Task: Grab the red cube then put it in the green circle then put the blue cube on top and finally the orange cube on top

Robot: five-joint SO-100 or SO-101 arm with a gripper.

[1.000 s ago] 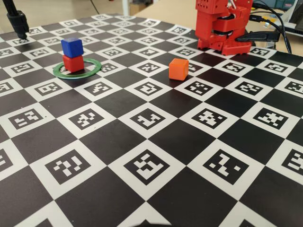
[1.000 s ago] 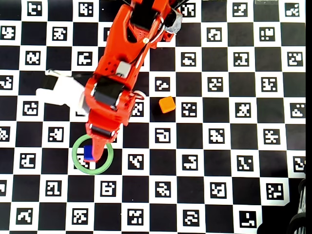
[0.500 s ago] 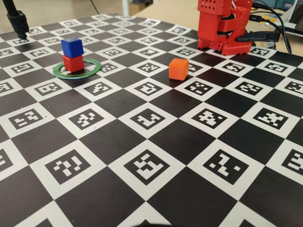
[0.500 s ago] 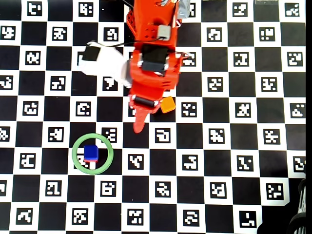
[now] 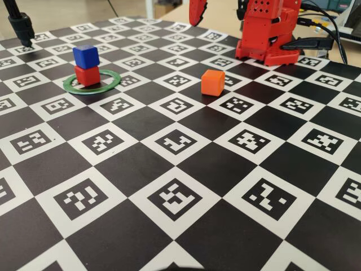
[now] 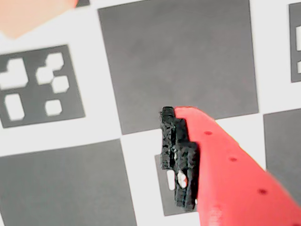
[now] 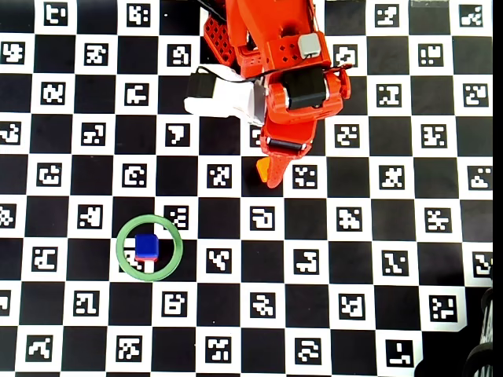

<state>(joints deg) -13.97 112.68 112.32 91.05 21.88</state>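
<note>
blue cube (image 5: pixel 86 56) on red cube (image 5: pixel 87 75) inside green circle (image 5: pixel 91 82)
gripper (image 7: pixel 274 174) above orange cube (image 5: pixel 212 82) — jaw state cannot be determined.

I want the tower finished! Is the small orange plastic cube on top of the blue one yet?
No, the small orange plastic cube sits alone on the checkered board.

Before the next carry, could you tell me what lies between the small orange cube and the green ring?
Nothing: only bare checkerboard mat between orange cube and green ring, clearest in the fixed view.
</note>
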